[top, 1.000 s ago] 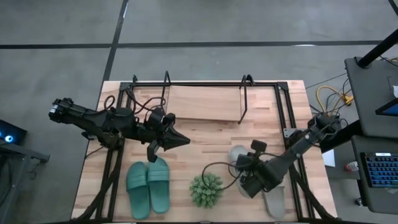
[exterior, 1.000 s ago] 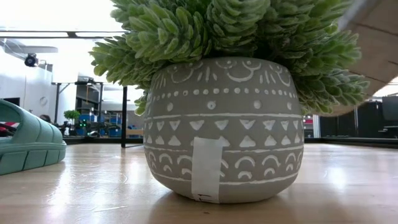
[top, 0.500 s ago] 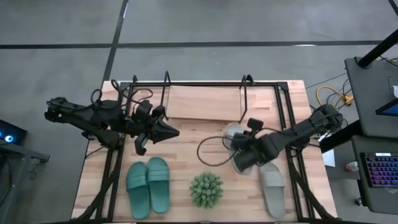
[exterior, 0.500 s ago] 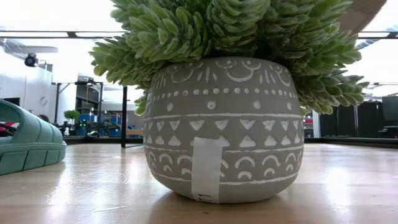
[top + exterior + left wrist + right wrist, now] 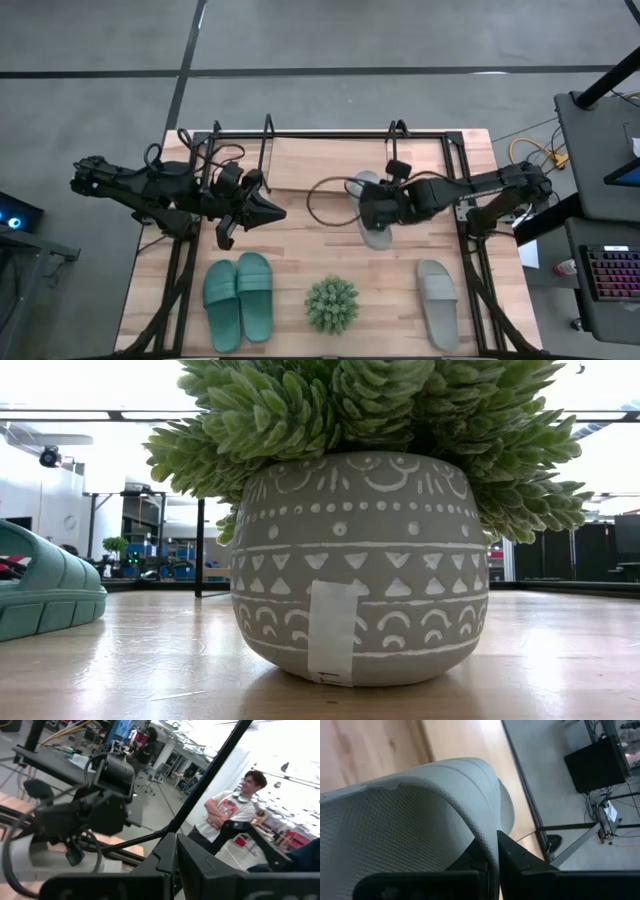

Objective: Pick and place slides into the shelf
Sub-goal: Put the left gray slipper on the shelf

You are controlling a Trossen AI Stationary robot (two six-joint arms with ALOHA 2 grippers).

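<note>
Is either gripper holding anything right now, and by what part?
The right gripper holds a pale grey slide by its strap; the left gripper holds nothing.

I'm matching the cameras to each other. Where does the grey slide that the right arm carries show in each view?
High view: the carried grey slide is right of centre, at the shelf's front edge, in the right gripper.
Low view: not in it.
Left wrist view: pale shape at the left.
Right wrist view: large at the left and lower middle, fingers clamped on it.
Shared landmark: the wooden table.
</note>
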